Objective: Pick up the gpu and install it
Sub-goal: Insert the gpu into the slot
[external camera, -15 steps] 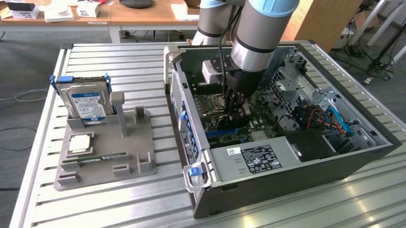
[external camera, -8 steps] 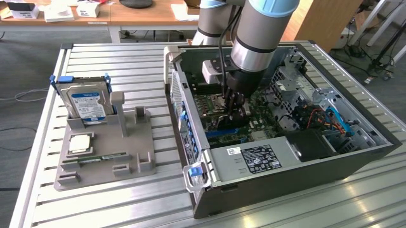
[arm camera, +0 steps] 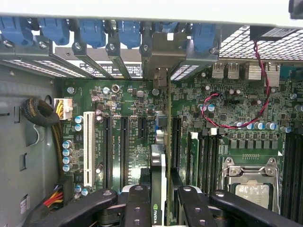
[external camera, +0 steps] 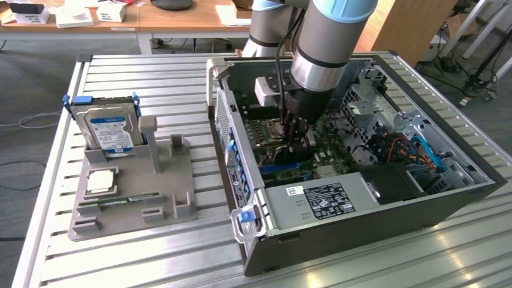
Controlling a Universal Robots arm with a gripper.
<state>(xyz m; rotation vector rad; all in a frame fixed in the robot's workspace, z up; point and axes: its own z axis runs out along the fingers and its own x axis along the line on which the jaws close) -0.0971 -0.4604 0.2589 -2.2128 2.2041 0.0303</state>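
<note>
claw (arm camera: 160,201) around edge-on gpu (arm camera: 158,165), upright over the green motherboard (arm camera: 132,118)

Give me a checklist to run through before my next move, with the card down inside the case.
1. Grip: the gripper is closed on the gpu, with the card edge-on between its fingers: ok.
2. Position: the gpu is inside the computer case, over the motherboard: ok.
3. Alignment: the card runs parallel to the black expansion slots: ok.
4. Seating: the card hides the spot beneath it, so contact with a slot is not visible: cannot tell.
5. Cable clearance: the red wire lies apart from the card: ok.
</note>
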